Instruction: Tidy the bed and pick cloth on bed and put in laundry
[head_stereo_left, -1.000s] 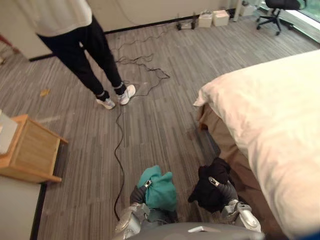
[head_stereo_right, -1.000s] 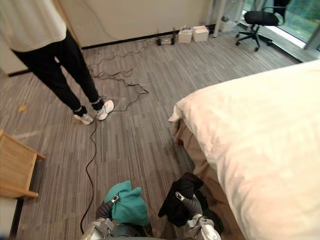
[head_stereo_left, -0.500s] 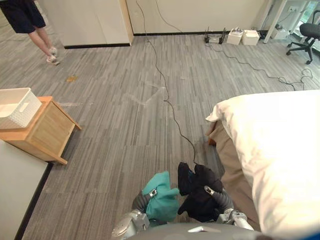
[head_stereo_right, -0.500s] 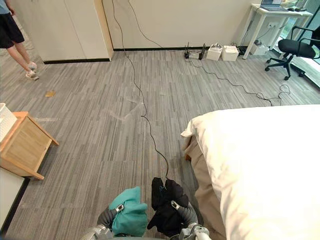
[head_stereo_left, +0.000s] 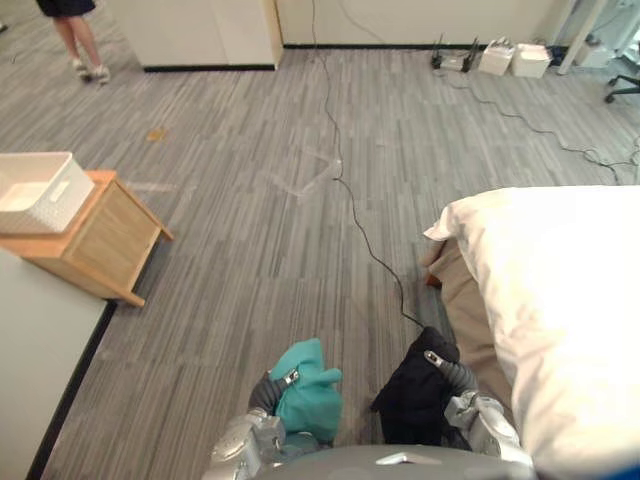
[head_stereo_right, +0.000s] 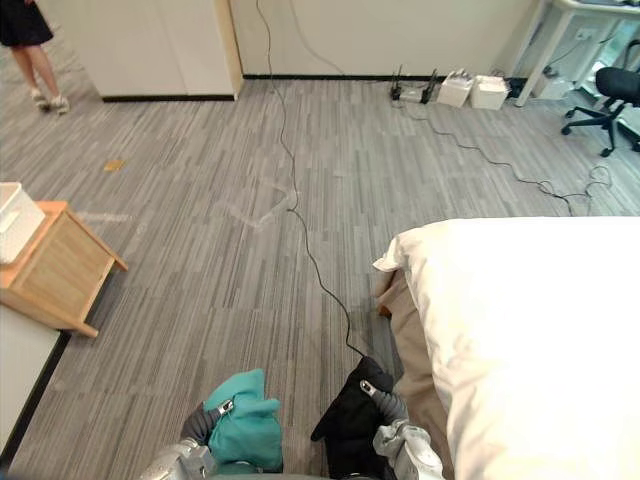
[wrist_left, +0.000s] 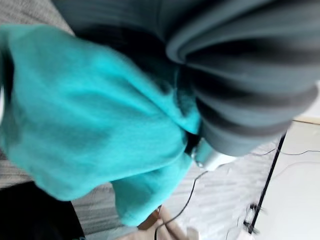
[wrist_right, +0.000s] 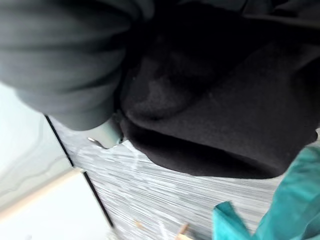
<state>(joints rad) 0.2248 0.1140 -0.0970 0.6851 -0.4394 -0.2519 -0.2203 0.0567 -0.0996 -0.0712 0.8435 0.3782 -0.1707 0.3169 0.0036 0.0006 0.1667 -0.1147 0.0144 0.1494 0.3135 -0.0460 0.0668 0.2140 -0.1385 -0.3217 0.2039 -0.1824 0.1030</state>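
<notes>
— What have you got?
— At 6 o'clock teal cloth (head_stereo_left: 305, 395) covers my left hand (head_stereo_left: 264, 392), at 5 black cloth (head_stereo_left: 413, 400) my right hand (head_stereo_left: 456, 376); grip closed on both. Beyond, bed (head_stereo_left: 560, 290) at 3, basket (head_stereo_left: 38, 192) far at 10

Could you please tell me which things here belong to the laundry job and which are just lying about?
Job:
teal cloth at the left robot hand
black cloth at the right robot hand
bed
white basket on the wooden stand, probably the laundry

Just about:
person by the cupboard
office chair
white boxes
</notes>
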